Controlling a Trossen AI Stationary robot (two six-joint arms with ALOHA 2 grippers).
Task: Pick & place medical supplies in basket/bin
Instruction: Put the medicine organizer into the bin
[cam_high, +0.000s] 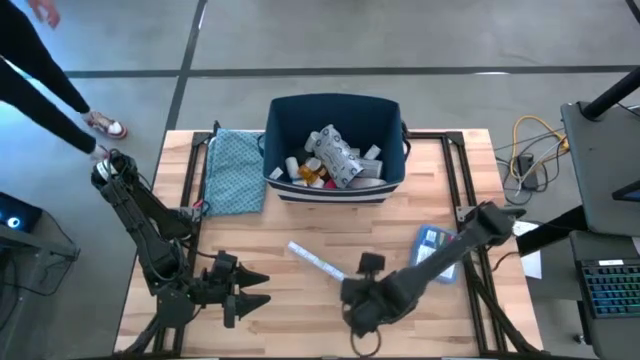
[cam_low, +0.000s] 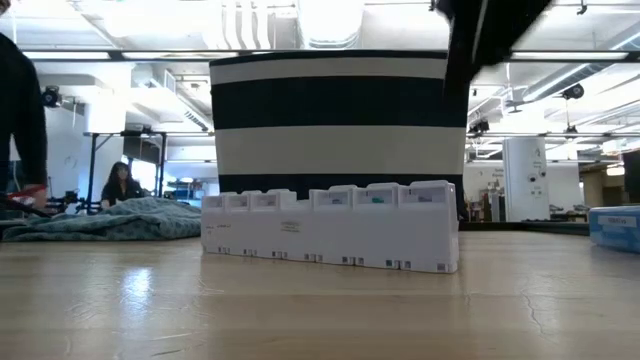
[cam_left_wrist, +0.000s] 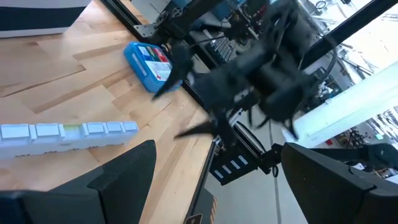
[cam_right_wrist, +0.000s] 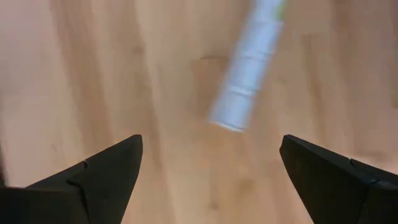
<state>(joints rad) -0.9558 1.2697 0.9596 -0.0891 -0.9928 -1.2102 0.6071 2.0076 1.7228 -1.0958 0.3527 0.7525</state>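
The navy-blue bin (cam_high: 335, 108) stands at the table's far middle and holds several supplies. It fills the background of the low view (cam_low: 335, 120). A long white pill organizer (cam_high: 316, 262) lies flat on the table, also in the low view (cam_low: 330, 225). A blue plastic box with a white label lies to its right. My right gripper (cam_high: 358, 300) is open and empty above the table, just near of the organizer (cam_right_wrist: 245, 74). My left gripper (cam_high: 252, 290) is open and empty at the near left, pointing toward the organizer (cam_left_wrist: 68, 134).
A folded teal cloth (cam_high: 235, 170) lies left of the bin. A black frame (cam_high: 195, 160) runs along the table's sides. A person (cam_high: 40, 70) stands beyond the far left corner. Bare wood lies between the organizer and the bin.
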